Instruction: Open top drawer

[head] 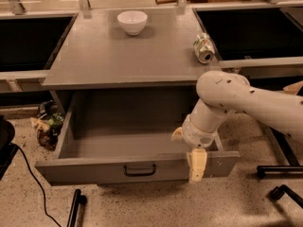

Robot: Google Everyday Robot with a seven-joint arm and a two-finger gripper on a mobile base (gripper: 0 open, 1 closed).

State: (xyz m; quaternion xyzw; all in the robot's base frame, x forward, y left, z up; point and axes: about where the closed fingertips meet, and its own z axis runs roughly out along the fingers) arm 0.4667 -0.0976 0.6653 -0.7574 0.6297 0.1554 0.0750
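Okay, I'm looking down at the grey cabinet [128, 56], and the top drawer [85, 170] is pulled well out from under the cabinet top, with its deep box open to view. Its front panel is the part nearest me, with the black bar handle [139, 170] at the middle of the front, and nothing is touching that handle.

My gripper [188, 149] is at the right end of the drawer front, at the panel's top edge. The fingers are spread. One pale finger [198, 164] hangs down over the outside face of the front panel, to the right of the handle. The other pale tip [176, 134] shows on the inner side, over the drawer's cavity. The panel's top edge runs between them, but I cannot tell whether either finger is pressing on it. The white arm [246, 98] comes in from the right and bends down to the wrist, just above the drawer's right corner.

On the cabinet top, a white bowl [132, 21] sits near the back, left of centre. A drink can [204, 48] lies on its side near the right edge, well apart from the bowl.

On the speckled floor [142, 207], a crumpled bag [47, 124] sits just beside the drawer's left side, and a black cable [29, 174] curves across the floor at the lower left.
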